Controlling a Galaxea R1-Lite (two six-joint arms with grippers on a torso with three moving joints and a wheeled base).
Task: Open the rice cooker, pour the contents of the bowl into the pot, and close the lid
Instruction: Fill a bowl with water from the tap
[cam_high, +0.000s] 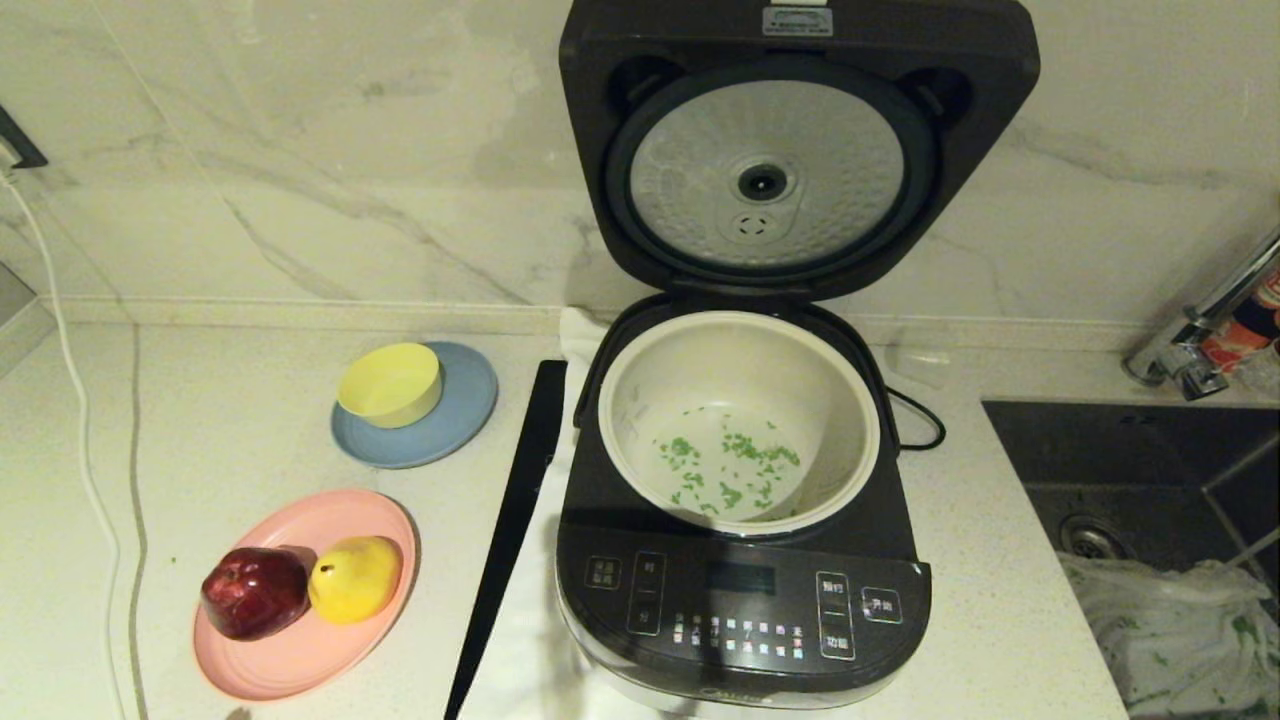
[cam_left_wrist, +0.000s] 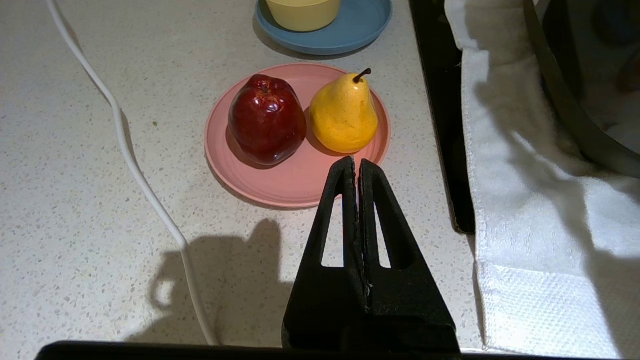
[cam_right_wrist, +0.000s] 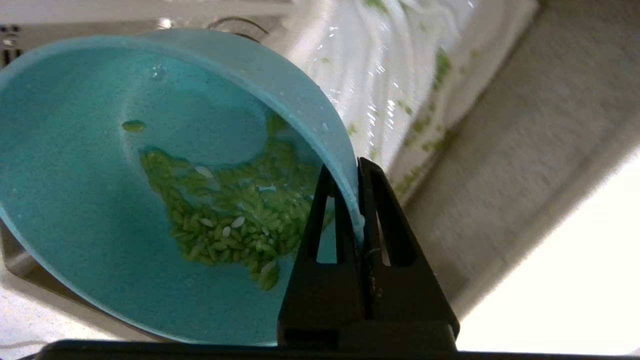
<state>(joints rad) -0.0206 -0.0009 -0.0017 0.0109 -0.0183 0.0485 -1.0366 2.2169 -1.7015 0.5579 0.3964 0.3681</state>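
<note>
The rice cooker (cam_high: 745, 600) stands mid-counter with its lid (cam_high: 790, 150) swung up, silver inner plate facing me. Its cream pot (cam_high: 740, 350) holds scattered green granules (cam_high: 735, 465). In the right wrist view my right gripper (cam_right_wrist: 356, 167) is shut on the rim of the teal bowl (cam_right_wrist: 90, 210), which is tilted and still holds a clump of green contents (cam_right_wrist: 225, 210). Neither the bowl nor the right gripper shows in the head view. My left gripper (cam_left_wrist: 356, 162) is shut and empty, hovering over the counter near the pink plate.
A pink plate (cam_high: 300, 650) carries a red apple (cam_high: 255, 592) and a yellow pear (cam_high: 355, 578). A yellow bowl (cam_high: 390, 383) sits on a grey-blue plate (cam_high: 455, 430). A white towel (cam_left_wrist: 540, 210) lies under the cooker. The sink (cam_high: 1150, 470) with a plastic bag (cam_high: 1170, 620) is at right.
</note>
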